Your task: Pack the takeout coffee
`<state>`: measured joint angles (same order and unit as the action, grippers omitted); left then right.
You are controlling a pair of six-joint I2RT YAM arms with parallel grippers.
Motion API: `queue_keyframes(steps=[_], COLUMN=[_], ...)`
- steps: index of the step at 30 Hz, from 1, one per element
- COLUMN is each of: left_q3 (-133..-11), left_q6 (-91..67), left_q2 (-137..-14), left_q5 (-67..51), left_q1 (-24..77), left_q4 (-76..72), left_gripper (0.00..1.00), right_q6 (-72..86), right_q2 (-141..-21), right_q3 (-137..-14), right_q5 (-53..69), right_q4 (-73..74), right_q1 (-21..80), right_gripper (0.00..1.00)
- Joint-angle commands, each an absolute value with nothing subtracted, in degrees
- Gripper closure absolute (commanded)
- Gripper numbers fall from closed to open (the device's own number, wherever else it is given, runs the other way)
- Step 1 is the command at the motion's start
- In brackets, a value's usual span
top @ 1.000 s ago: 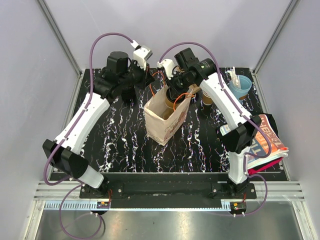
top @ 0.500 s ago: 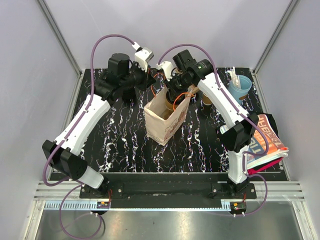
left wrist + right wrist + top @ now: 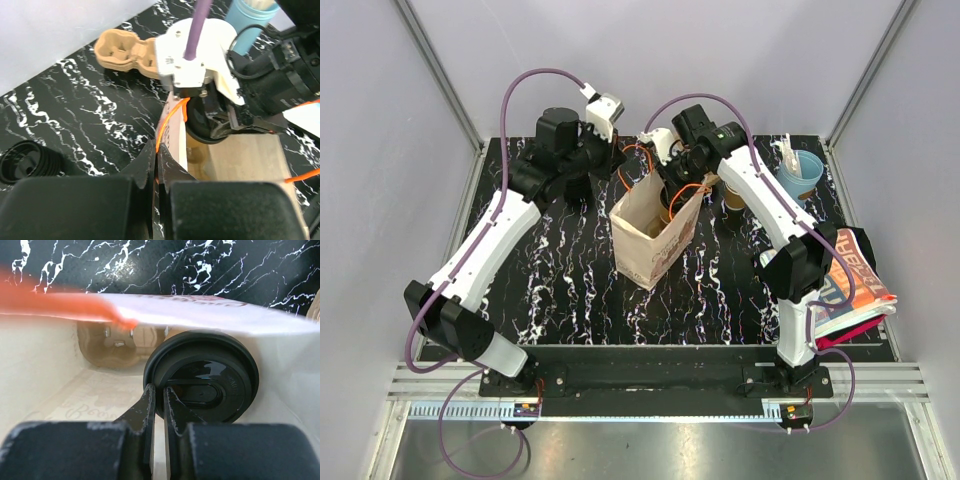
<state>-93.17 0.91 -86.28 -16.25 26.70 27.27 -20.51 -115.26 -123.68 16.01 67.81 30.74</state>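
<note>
The lid (image 3: 202,375) is black, the bag (image 3: 640,245) pale brown with orange handles (image 3: 60,304), the table (image 3: 570,290) black veined white.

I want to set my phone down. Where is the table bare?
Bare: between paper bag and arm bases; between bag and left arm. Crowded: the bag's far rim, where left gripper and right gripper meet; blue cup and printed papers line the right edge.
</note>
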Motion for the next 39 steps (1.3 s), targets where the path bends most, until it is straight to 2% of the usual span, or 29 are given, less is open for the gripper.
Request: queue_keyframes(steps=[1,15,39], left_q3=[-93.5,-95.0,-95.5], left_q6=[0.2,-2.2,-3.2], left_q2=[-84.5,-86.9,-88.0], left_q5=[-10.4,2.5,1.7], left_q1=[26.9,26.9,26.9], left_q4=[23.9,25.0,25.1], left_gripper=[1.00,1.00,1.00], right_q6=[-20.2,-20.6,-20.8], right_q2=[-112.6,-112.4,-112.6], right_q3=[-123.0,-120.3,-119.5], right_q5=[16.3,15.8,15.7], right_q4=[65.7,64.8,64.2], right_q1=[30.3,30.1,30.1], right_gripper=[1.00,1.00,1.00])
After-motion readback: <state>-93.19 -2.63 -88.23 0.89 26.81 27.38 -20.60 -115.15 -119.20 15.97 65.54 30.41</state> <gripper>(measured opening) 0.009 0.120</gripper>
